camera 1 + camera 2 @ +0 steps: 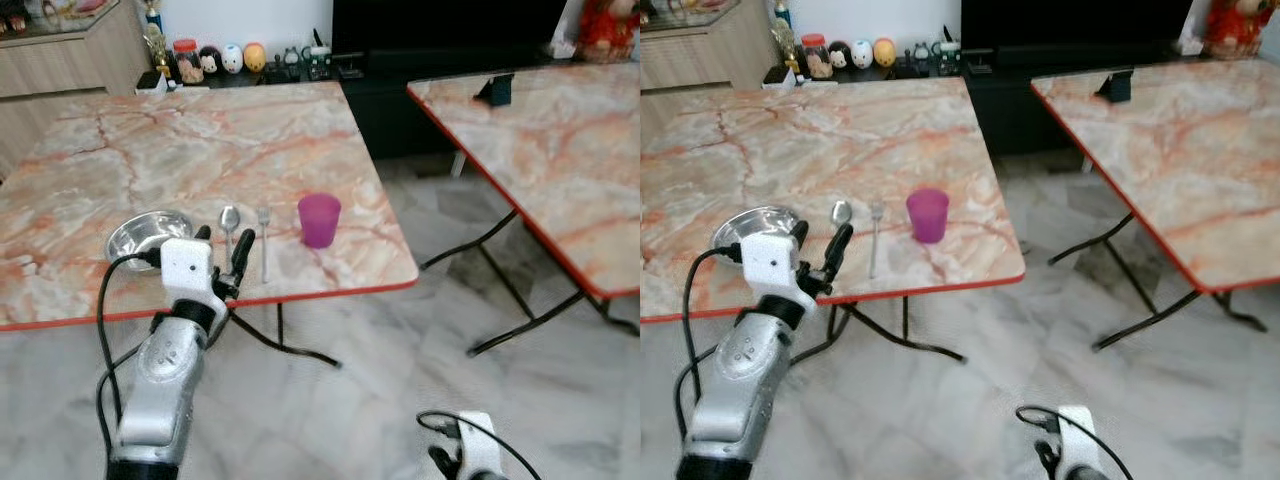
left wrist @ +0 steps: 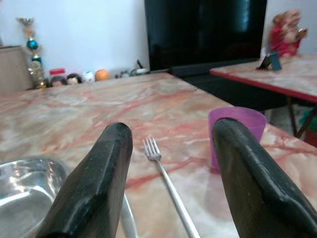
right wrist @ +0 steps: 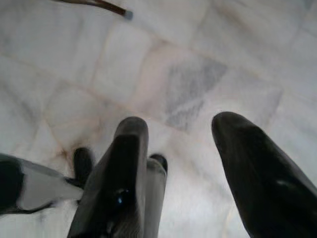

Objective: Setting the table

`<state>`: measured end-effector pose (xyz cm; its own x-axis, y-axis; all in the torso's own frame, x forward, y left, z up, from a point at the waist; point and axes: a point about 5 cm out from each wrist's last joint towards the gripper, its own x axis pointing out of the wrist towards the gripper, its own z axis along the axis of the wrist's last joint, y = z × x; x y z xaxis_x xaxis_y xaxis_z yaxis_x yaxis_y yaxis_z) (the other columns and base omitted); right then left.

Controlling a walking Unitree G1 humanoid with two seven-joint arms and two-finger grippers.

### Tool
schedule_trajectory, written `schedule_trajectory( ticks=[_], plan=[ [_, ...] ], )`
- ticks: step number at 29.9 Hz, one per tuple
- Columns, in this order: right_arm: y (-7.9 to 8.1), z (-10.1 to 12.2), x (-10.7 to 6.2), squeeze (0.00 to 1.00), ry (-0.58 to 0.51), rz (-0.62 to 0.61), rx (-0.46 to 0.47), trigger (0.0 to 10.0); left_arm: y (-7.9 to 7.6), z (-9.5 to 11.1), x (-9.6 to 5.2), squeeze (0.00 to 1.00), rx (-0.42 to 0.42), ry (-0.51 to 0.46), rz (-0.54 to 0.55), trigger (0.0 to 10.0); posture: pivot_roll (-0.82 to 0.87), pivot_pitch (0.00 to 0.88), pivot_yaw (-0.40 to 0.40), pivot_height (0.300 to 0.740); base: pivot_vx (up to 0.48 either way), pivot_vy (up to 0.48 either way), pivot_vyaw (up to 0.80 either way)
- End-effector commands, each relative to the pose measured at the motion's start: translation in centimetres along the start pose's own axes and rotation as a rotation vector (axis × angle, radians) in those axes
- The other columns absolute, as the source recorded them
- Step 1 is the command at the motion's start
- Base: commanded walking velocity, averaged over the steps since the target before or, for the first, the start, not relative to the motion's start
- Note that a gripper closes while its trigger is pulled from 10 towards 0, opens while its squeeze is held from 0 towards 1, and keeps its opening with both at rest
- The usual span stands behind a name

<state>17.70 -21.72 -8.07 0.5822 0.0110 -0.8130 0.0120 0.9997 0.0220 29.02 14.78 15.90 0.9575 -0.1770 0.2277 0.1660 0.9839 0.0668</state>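
Observation:
Along the front edge of the marble-patterned table [image 1: 200, 150] lie a steel bowl [image 1: 150, 235], a spoon [image 1: 229, 222], a fork [image 1: 264, 240] and an upright purple cup [image 1: 319, 219], left to right. My left gripper [image 1: 225, 248] hovers at that edge, over the spoon's handle end, open and holding nothing. In the left wrist view its fingers [image 2: 99, 178] frame the fork [image 2: 166, 183], with the cup [image 2: 233, 129] by one finger and the bowl [image 2: 25, 188] by the other. My right gripper [image 3: 183, 163] hangs low over the floor, open and empty.
A second marble table [image 1: 560, 150] stands to the right with a small dark stand [image 1: 495, 90] on it. Black folding legs [image 1: 500, 290] reach under both tables. Figurines [image 1: 230, 58] and a dark cabinet [image 1: 440, 40] line the back wall. Tiled floor [image 1: 400, 380] lies between the tables.

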Motion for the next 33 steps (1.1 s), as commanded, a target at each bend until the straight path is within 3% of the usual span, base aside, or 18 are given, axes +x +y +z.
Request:
schedule_trajectory(
  ticks=[1, 18, 33],
  plan=[
    [0.13, 0.24, 0.08, 0.0, -0.003, 0.003, -0.002, 10.0, 0.65, 0.34, 0.01, 0.0, 0.022, -0.007, 0.015, 10.0, 0.01, 0.0, -0.014, 0.707, 0.0, 0.349, 0.0],
    [0.13, 0.27, 0.08, 0.0, -0.001, 0.005, -0.01, 10.0, 0.99, 0.35, 0.01, 0.0, 0.028, -0.008, 0.042, 10.0, 0.01, 0.0, -0.017, 0.707, 0.0, 0.347, 0.0],
    [0.17, -0.13, 0.01, 0.0, 0.008, 0.007, -0.024, 10.0, 1.06, 0.51, 0.03, 0.0, 0.014, -0.019, 0.03, 10.0, 0.0, 0.0, -0.003, 0.707, 0.0, 0.0, 0.0]
  ],
)
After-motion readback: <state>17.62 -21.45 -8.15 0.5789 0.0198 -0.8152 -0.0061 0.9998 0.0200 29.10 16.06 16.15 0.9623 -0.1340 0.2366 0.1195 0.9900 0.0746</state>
